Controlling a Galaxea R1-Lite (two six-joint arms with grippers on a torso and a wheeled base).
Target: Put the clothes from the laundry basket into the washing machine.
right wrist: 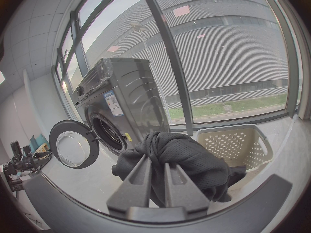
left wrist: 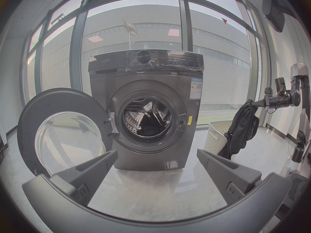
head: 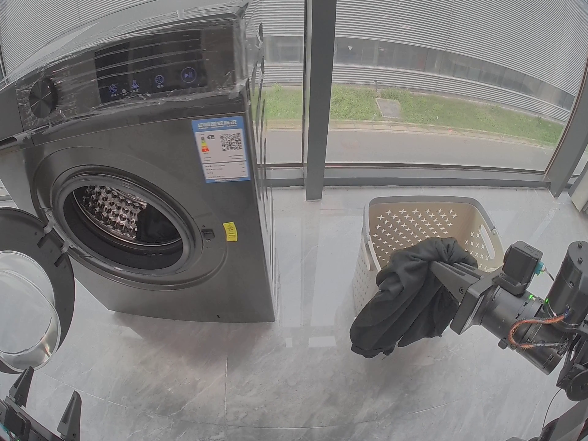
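A dark grey garment hangs from my right gripper, which is shut on it beside the front left corner of the cream laundry basket. In the right wrist view the fingers pinch the garment at the gripper. The grey washing machine stands at the left with its drum exposed and its round door swung open. My left gripper sits low at the bottom left, open and empty, facing the machine with the gripper spread wide.
Pale tiled floor lies between the machine and the basket. Large windows and a dark pillar stand behind. The open door juts out toward my left arm.
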